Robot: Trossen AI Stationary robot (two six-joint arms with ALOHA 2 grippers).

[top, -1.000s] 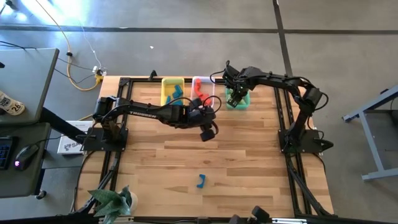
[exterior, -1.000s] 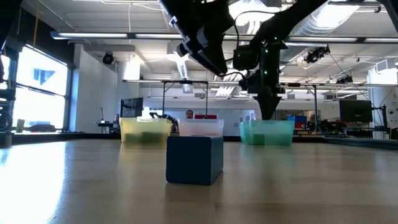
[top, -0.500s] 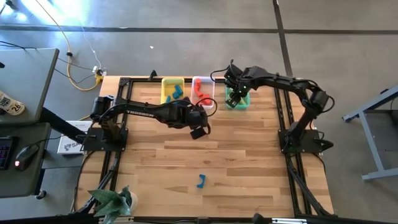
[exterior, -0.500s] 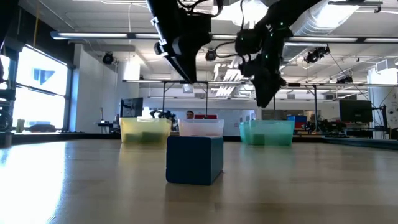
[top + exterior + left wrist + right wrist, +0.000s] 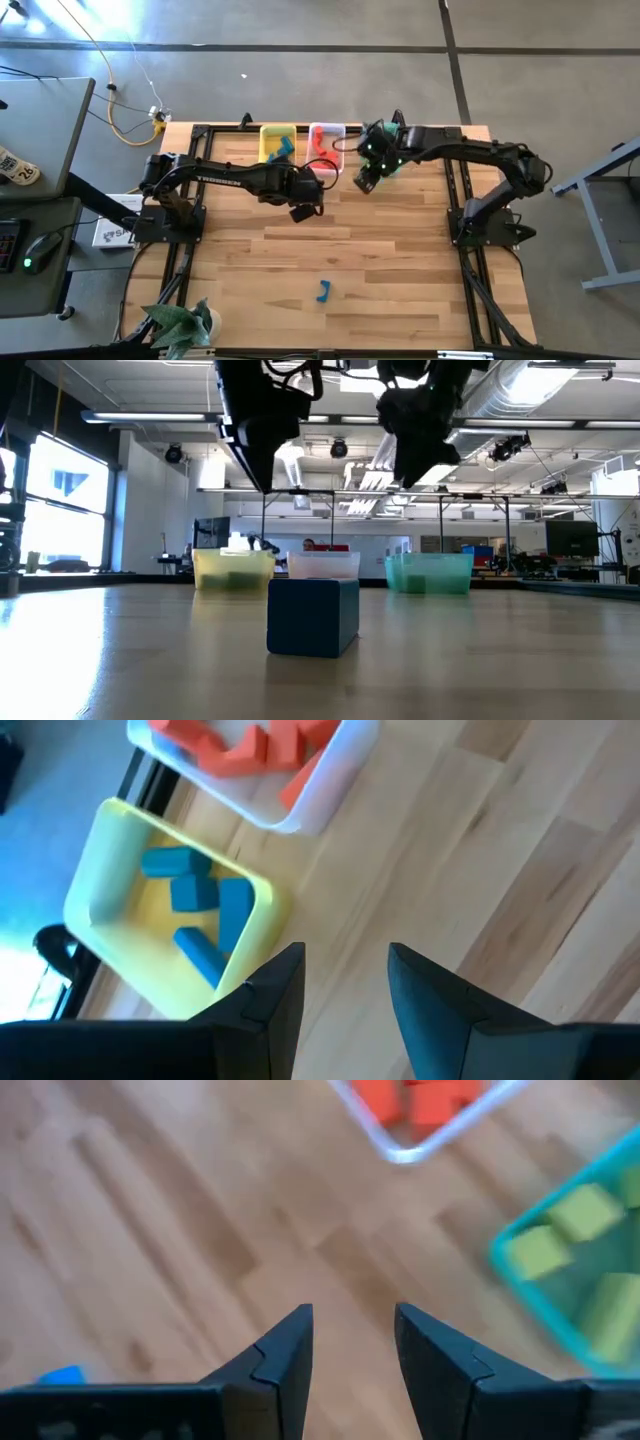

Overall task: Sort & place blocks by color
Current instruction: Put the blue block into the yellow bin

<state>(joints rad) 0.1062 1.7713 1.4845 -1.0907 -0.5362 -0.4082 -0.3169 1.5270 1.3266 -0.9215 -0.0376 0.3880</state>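
One blue block lies alone on the wooden table toward its near edge; the low view shows this blue block close up. At the far edge stand a yellow bin with blue blocks, a clear bin with red-orange blocks, and a teal bin with yellow-green blocks. My left gripper hovers open in front of the yellow and clear bins, with nothing between its fingers. My right gripper hovers open just in front of the clear and teal bins, also with nothing between its fingers.
The bare wooden tabletop stretches between the bins and the lone block. Black frame rails run along the table's left and right sides. A potted plant stands at the near left corner.
My right gripper has risen from over the teal bin and swung toward the near edge and the table's middle. My left gripper has moved toward the table's left edge and tipped to point more steeply down. The blue block has stayed put.
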